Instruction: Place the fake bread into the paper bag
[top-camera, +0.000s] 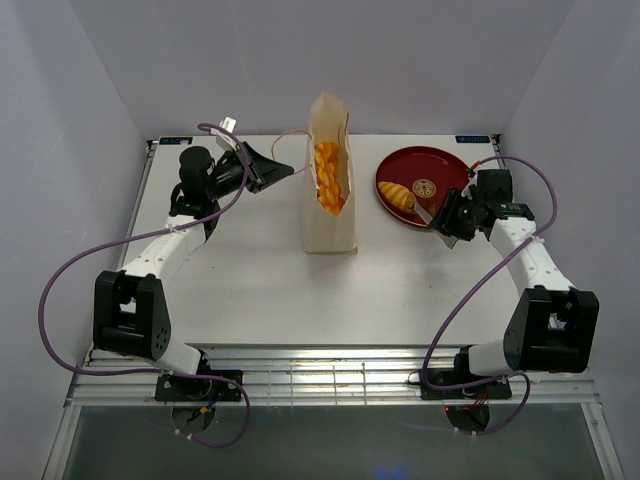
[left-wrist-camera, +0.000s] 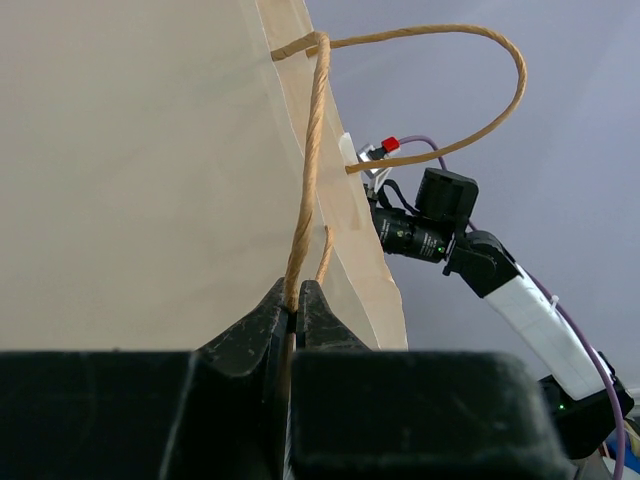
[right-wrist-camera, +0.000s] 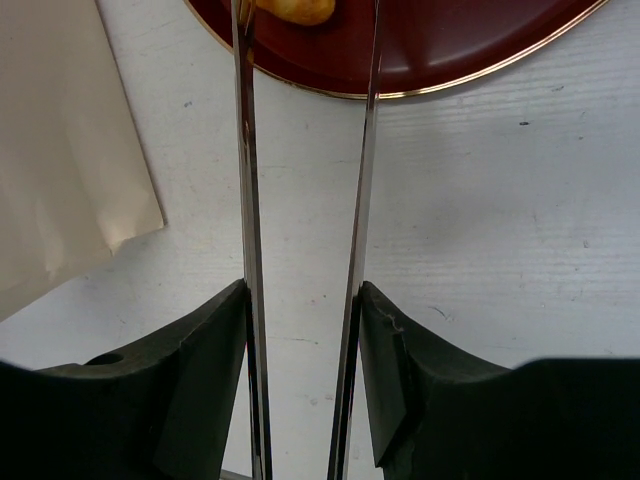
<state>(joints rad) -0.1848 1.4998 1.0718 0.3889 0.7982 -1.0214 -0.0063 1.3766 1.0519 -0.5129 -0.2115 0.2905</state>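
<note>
The tall cream paper bag (top-camera: 331, 215) stands upright mid-table, its mouth open, with several golden-orange fake bread pieces (top-camera: 328, 175) inside. My left gripper (top-camera: 284, 169) is shut on the bag's brown cord handle (left-wrist-camera: 311, 150), beside the bag wall (left-wrist-camera: 140, 160); its jaws (left-wrist-camera: 297, 300) pinch the cord. One fake bread croissant (top-camera: 395, 194) lies on the dark red plate (top-camera: 445, 165). My right gripper (top-camera: 447, 218) is part open around metal tongs (right-wrist-camera: 245, 200), whose blades stand apart and reach the croissant (right-wrist-camera: 295, 10) at the plate's rim (right-wrist-camera: 450, 60).
The bag's lower corner (right-wrist-camera: 70, 170) lies left of the tongs in the right wrist view. The right arm (left-wrist-camera: 450, 230) shows past the bag in the left wrist view. White walls enclose the table on three sides.
</note>
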